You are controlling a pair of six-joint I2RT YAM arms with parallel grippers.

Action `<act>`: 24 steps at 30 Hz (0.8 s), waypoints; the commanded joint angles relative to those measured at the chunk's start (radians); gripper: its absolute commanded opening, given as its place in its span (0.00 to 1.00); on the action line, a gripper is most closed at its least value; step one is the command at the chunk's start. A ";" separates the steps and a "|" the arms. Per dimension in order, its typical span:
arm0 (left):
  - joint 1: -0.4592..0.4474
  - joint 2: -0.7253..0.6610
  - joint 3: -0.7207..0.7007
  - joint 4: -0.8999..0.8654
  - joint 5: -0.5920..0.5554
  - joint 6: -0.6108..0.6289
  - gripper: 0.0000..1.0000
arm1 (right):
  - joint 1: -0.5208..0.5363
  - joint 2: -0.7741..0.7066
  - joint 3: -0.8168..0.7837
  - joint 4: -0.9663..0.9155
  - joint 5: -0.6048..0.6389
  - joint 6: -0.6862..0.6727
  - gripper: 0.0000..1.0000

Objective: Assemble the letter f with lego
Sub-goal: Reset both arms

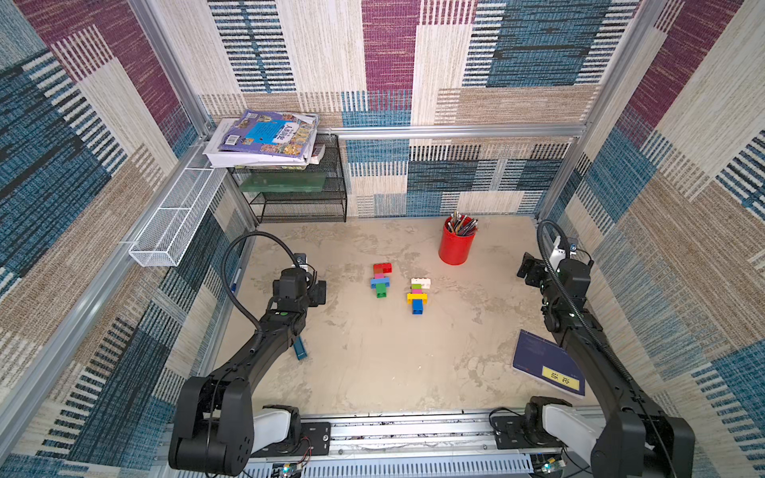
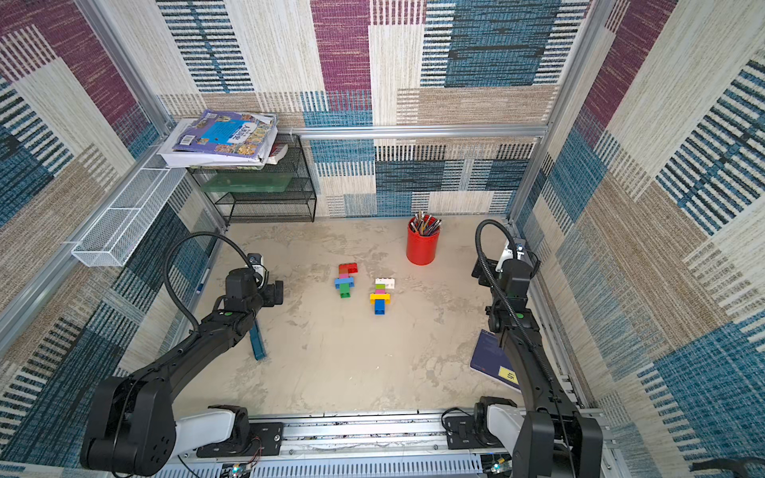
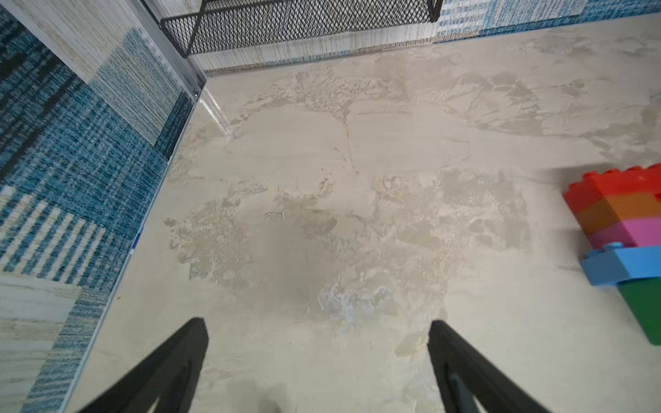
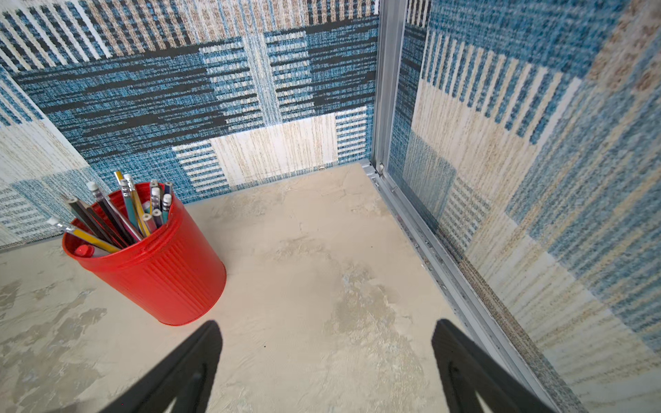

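Note:
Two joined lego stacks lie flat mid-table in both top views. The left lego stack runs red, orange, pink, blue, green. The right lego stack runs white, green, pink, yellow, blue. My left gripper hovers left of them, open and empty over bare table; the left stack shows at that wrist view's edge. My right gripper hangs near the right wall, open and empty, well away from the lego.
A red pen cup stands behind the stacks at the right. A dark blue notebook lies under the right arm. A blue object lies under the left arm. A black mesh shelf with books fills the back left corner.

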 commanded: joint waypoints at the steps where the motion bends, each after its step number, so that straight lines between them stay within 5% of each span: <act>1: 0.013 0.006 -0.047 0.200 0.023 0.019 0.99 | 0.007 0.003 -0.031 0.097 0.023 0.022 0.95; 24: 0.033 0.014 -0.230 0.456 0.156 0.049 0.99 | 0.038 0.016 -0.217 0.346 -0.023 0.011 0.95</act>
